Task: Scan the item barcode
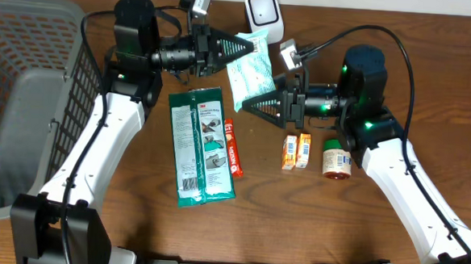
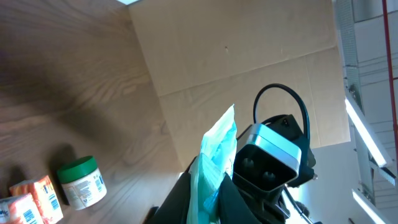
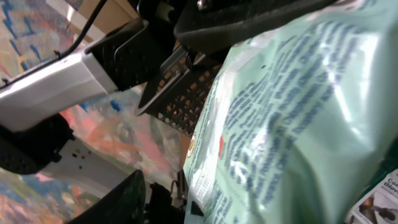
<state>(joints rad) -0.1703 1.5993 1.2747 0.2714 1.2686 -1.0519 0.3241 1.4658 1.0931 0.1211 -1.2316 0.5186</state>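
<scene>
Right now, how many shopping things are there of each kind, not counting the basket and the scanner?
Pale green bag: 1
Dark green pack: 1
Red bar: 1
Orange boxes: 2
Jar: 1
Total: 6

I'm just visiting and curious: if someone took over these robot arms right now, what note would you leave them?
Left claw: shut on the top of the mint pouch, held beside the white scanner.
Right claw: open, at the pouch's lower edge, not gripping.
Done: pouch is up at the scanner.
Left: show its barcode to the scanner; no barcode is visible, so I cannot tell whether it has scanned.
</scene>
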